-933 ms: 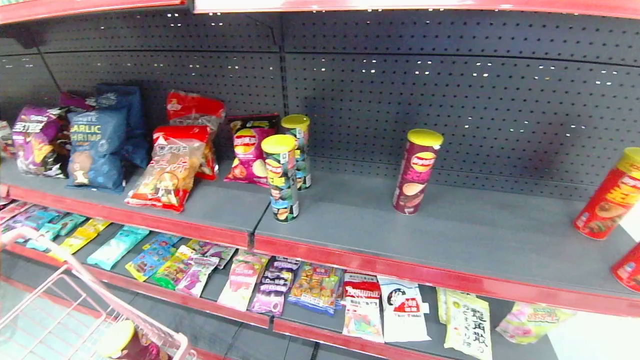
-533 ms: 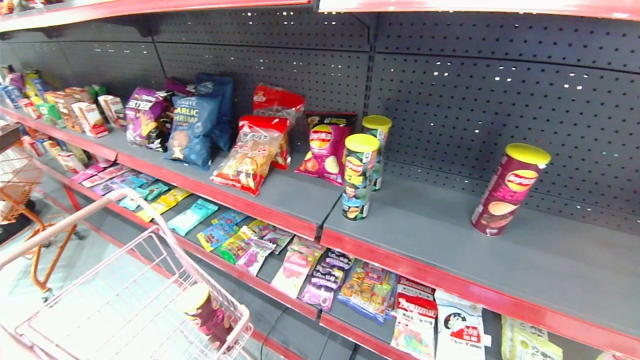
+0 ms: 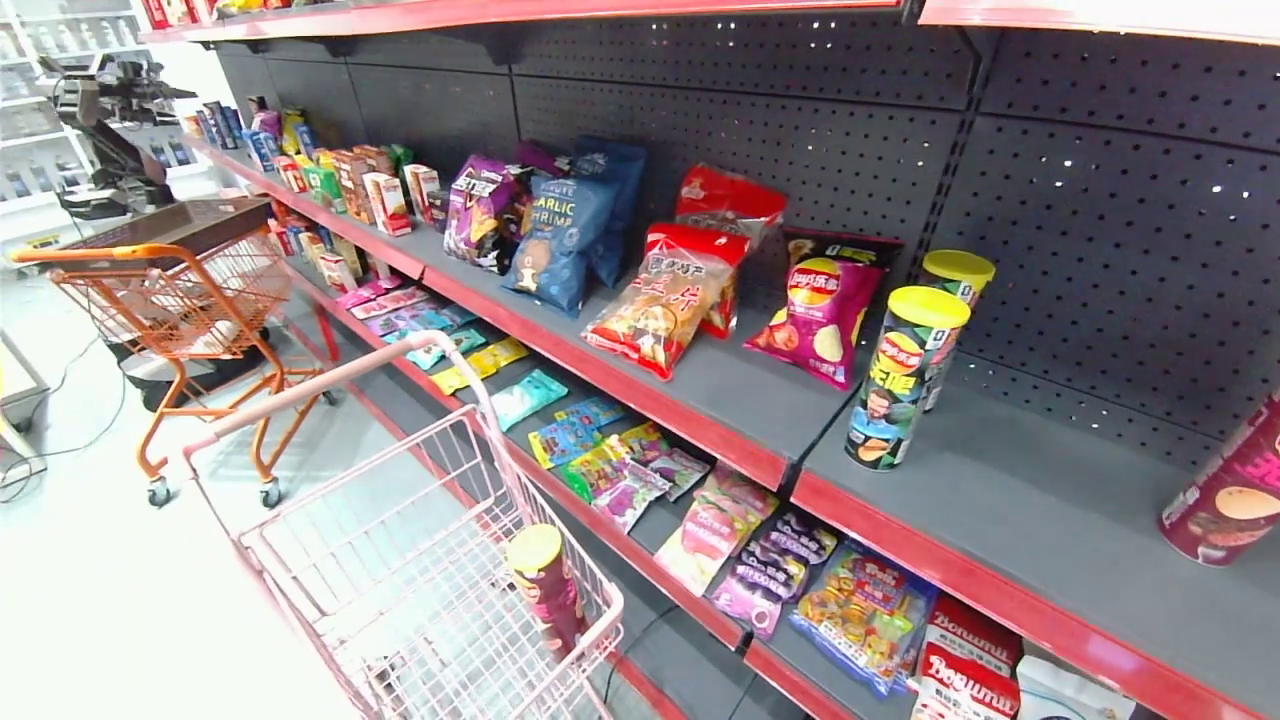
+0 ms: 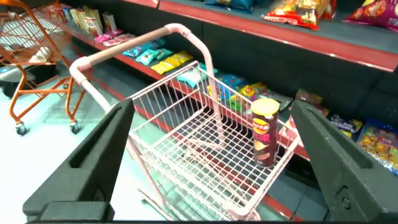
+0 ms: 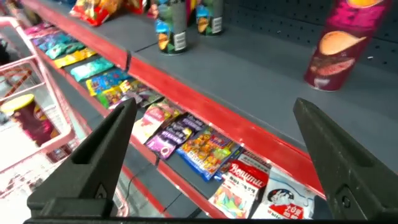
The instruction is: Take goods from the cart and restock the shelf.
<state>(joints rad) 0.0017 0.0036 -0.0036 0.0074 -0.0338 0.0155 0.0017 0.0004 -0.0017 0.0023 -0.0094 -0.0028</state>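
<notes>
A pink wire cart (image 3: pixel 330 385) stands on the floor before the shelf, at the lower left in the head view. One maroon chip can with a yellow lid (image 3: pixel 545 590) stands upright in its corner nearest the shelf. My left gripper (image 4: pixel 211 104) hangs open above the cart (image 4: pixel 124 46), with the can (image 4: pixel 265 134) below and ahead of it. My right gripper (image 5: pixel 214 102) is open and holds nothing, in front of the grey shelf board (image 5: pixel 249 81). A matching maroon can (image 5: pixel 339 43) stands there, at the right edge of the head view (image 3: pixel 1225 495).
Two green cans (image 3: pixel 905 380) and several snack bags (image 3: pixel 660 310) stand further left on the same shelf board (image 3: pixel 1000 500). Flat sachets (image 3: pixel 700 520) fill the lower shelf. An orange cart (image 3: pixel 190 290) stands behind the pink one, with open floor to its left.
The head camera has swung to the left, so the shelf goods slid right in the picture and both carts came into view. Nothing on the shelf has moved.
</notes>
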